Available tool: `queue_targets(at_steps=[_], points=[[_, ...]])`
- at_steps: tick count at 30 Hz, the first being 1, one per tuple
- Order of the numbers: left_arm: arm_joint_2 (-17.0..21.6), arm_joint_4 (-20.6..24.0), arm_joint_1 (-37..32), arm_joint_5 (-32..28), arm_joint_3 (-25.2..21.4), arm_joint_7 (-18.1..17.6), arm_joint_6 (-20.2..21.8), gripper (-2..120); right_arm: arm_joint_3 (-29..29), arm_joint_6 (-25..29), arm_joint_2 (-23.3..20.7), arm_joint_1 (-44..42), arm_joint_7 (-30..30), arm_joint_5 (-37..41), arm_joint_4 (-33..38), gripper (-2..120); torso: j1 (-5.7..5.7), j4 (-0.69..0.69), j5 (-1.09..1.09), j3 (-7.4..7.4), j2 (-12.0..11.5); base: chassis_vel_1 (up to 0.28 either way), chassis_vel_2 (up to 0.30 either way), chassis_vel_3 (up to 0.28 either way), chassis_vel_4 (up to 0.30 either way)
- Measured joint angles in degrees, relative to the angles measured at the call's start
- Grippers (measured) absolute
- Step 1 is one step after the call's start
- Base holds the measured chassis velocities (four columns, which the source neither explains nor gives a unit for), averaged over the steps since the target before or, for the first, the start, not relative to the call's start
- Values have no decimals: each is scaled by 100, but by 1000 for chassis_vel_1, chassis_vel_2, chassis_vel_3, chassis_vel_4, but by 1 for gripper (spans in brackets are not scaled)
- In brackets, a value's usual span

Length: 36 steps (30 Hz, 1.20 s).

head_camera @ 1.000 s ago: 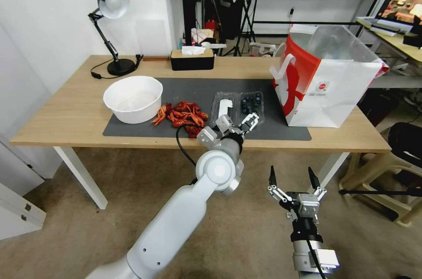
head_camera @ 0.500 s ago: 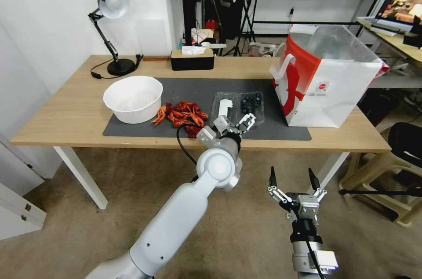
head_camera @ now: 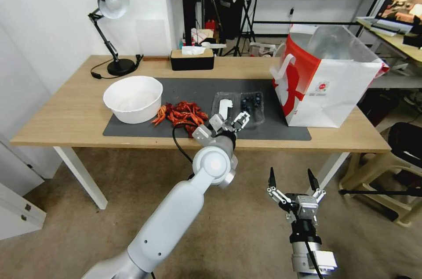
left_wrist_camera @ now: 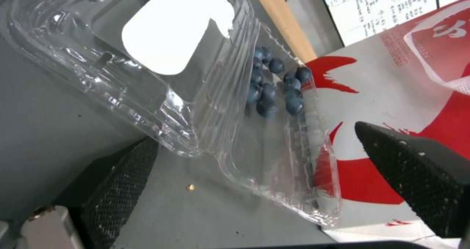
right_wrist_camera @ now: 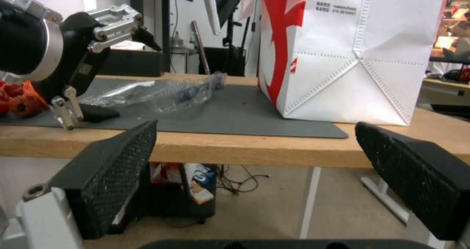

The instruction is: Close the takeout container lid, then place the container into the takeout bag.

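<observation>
Clear thin plastic, the takeout container looks light, flimsy; left pincer released near the lid edge; right pincer released, parked low.

Bare mat lies open between the clamshell and the bag. Crayfish crowd the clamshell's left side.

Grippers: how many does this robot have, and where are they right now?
2. The left gripper, open, is at the table's near edge by the open container. The right gripper, open, hangs below the table edge.
</observation>
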<state>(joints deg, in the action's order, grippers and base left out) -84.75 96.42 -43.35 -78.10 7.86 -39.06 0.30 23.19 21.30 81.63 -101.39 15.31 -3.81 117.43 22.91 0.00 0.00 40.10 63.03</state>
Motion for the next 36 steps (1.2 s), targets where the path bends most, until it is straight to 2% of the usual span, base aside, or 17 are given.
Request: queue_targets(at_steps=[10,13,14,17,18,25,32,36], points=[[-20,-58,-19,-35,-97,163,-151,100,-9,3,28,2,-2,-27,-55,100,0,1,0,0,0,0,0,0,0],[64,27,-90,17,-91,468,-224,100,-24,21,55,-2,-8,-55,-74,100,0,0,0,1,-1,0,0,0,0],[64,27,-90,17,-91,468,-224,100,-24,21,55,-2,-8,-55,-74,100,0,0,0,1,-1,0,0,0,0],[200,147,-175,231,-8,852,-252,100,-38,31,71,-3,-13,-78,-81,100,0,1,0,0,-1,0,0,0,0],[200,147,-175,231,-8,852,-252,100,-38,31,71,-3,-13,-78,-81,100,0,1,0,0,-1,0,0,0,0],[315,172,-171,665,116,1458,-303,100,-39,68,91,-39,-16,-116,-83,100,0,0,0,0,-1,0,0,0,0],[409,96,-122,1139,207,1831,-370,100,-33,94,109,-44,-12,-120,-103,100,0,0,0,0,-1,0,0,0,0],[419,91,-120,1239,216,1876,-402,100,-37,99,122,-27,-8,-123,-128,100,1,0,0,0,-1,0,0,0,0]])
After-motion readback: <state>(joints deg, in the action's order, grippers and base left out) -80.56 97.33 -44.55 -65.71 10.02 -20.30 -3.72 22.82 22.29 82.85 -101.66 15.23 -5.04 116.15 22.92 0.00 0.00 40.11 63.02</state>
